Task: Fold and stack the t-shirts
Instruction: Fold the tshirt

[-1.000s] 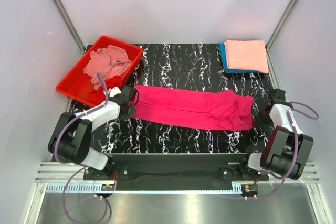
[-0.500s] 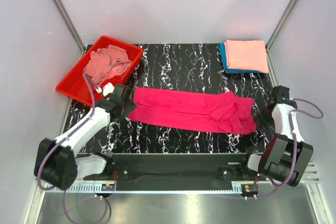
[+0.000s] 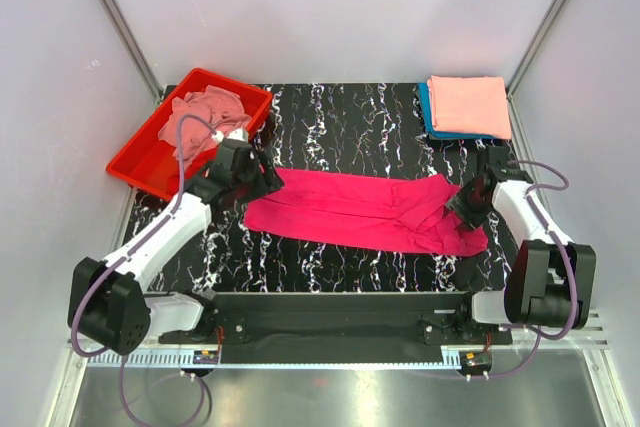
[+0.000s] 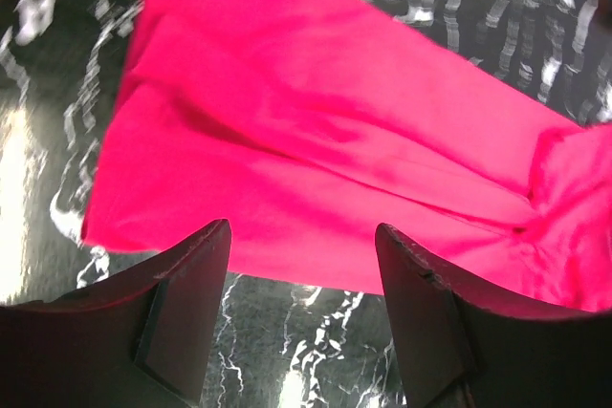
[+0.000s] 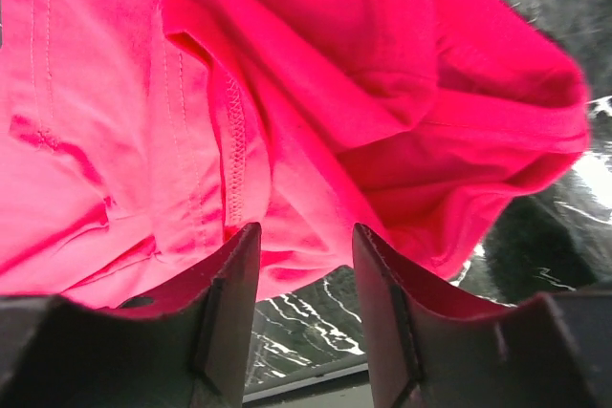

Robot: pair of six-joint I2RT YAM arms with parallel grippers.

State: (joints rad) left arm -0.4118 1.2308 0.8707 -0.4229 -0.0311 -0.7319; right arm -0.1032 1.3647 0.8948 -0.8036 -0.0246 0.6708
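A hot pink t-shirt (image 3: pixel 360 209) lies folded into a long strip across the black marbled table (image 3: pixel 350 127). Its right end is bunched. My left gripper (image 3: pixel 263 183) hangs open over the strip's left end, nothing between its fingers. In the left wrist view the t-shirt (image 4: pixel 316 140) fills the upper part, and the left gripper (image 4: pixel 301 234) stands over its near edge. My right gripper (image 3: pixel 462 209) is open above the bunched right end. The right wrist view shows the rumpled t-shirt (image 5: pixel 287 93) with a stitched hem just beyond the right gripper (image 5: pixel 306 231).
A red tray (image 3: pixel 140 165) at the back left holds crumpled dusty pink t-shirts (image 3: pixel 205 117). At the back right a folded salmon t-shirt (image 3: pixel 468 105) lies on a folded teal one (image 3: pixel 428 115). Grey walls close in on both sides.
Both grippers went from shut to open and let go of the shirt's ends. The left arm rose toward the back and right. The right gripper moved left over the bunched end.
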